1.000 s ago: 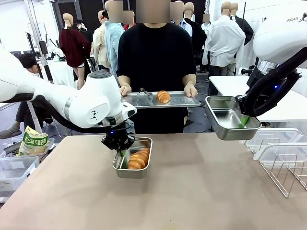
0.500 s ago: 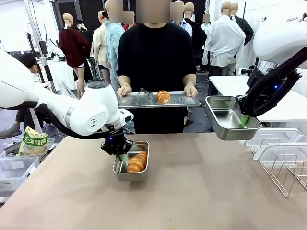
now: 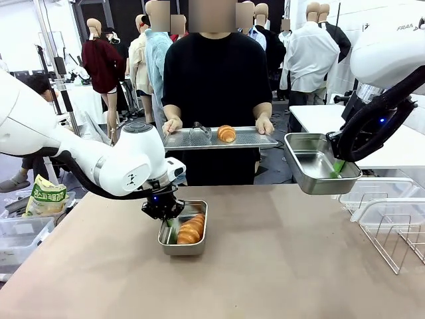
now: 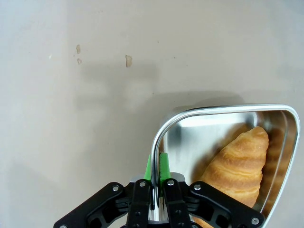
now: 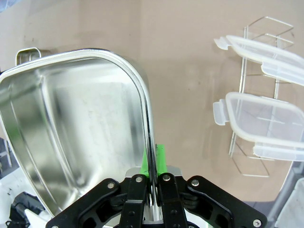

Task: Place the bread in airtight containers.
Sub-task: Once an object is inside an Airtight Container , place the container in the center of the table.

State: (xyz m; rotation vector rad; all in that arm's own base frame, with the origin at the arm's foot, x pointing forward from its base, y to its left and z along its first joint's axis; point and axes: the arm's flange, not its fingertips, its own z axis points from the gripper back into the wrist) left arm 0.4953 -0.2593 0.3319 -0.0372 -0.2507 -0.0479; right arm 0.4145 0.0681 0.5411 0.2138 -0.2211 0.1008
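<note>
Across the counter [image 3: 279, 266] the person's tray [image 3: 255, 141] holds a loose croissant [image 3: 226, 134], so I'd guess the empty tub [image 3: 312, 163] hangs beside it to catch that. The filled tub [image 3: 180, 248] sits low with its packed croissant [image 3: 191, 229], your right end effector [image 3: 337, 168] clamped on the empty one's rim and your left end effector [image 3: 169, 222] on the filled one's.

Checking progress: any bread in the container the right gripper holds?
No, the container clamped by the right gripper has a bare steel inside.

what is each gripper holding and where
Left fingers pinch the rim of the bread tub; right fingers pinch the rim of the empty tub, raised.
</note>
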